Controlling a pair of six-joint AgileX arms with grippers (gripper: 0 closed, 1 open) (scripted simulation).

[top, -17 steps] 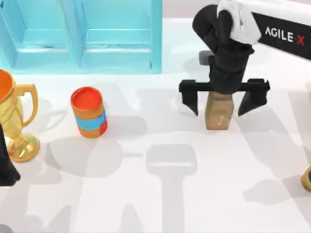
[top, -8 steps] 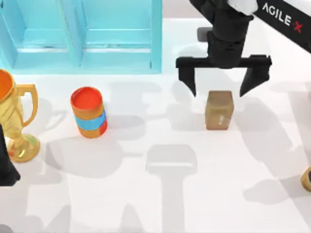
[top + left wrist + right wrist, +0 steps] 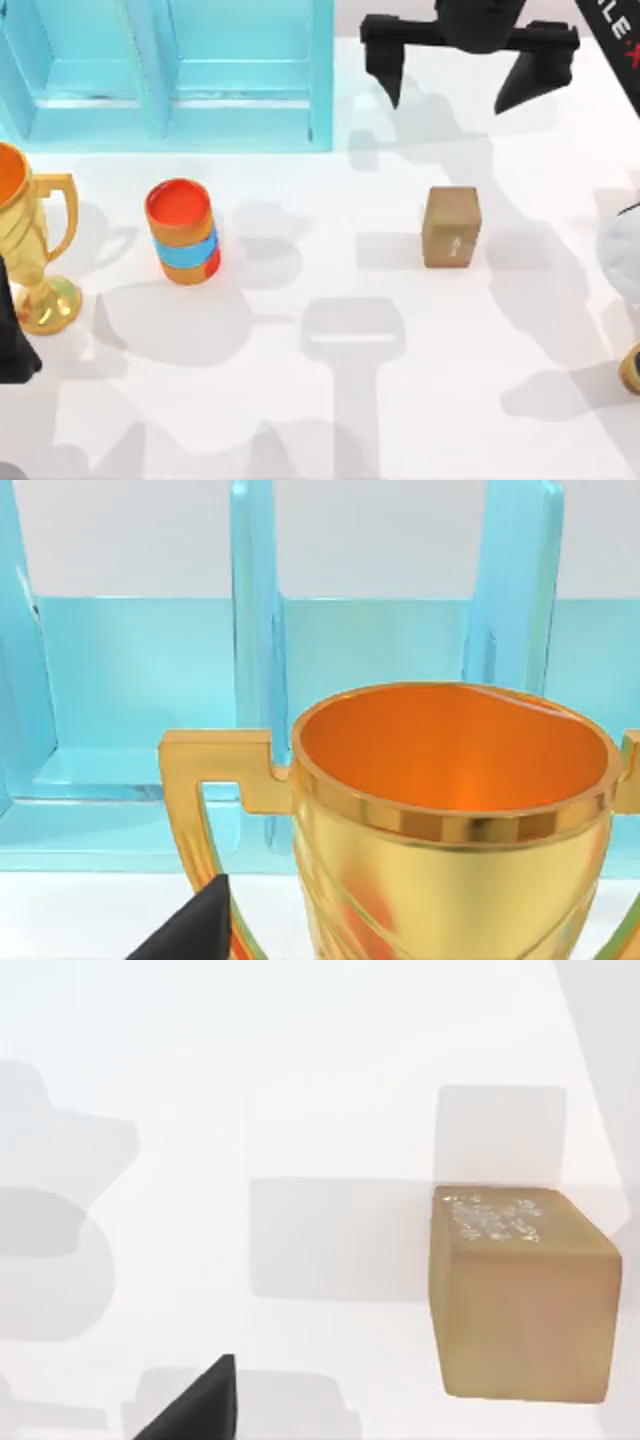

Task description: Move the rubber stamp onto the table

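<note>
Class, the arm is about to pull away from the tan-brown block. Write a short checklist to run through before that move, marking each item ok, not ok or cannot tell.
1. Small tan-brown boxy rubber stamp rests on the plain white table: ok.
2. Right gripper open, nothing between its fingers: ok.
3. Right gripper apart from the stamp, toward the table's far edge: ok.
4. Stamp stands clear of the turquoise shelf unit and the orange cylinder with a blue band: ok.
5. Left gripper close beside the gold trophy cup; touching or not: cannot tell.
</note>
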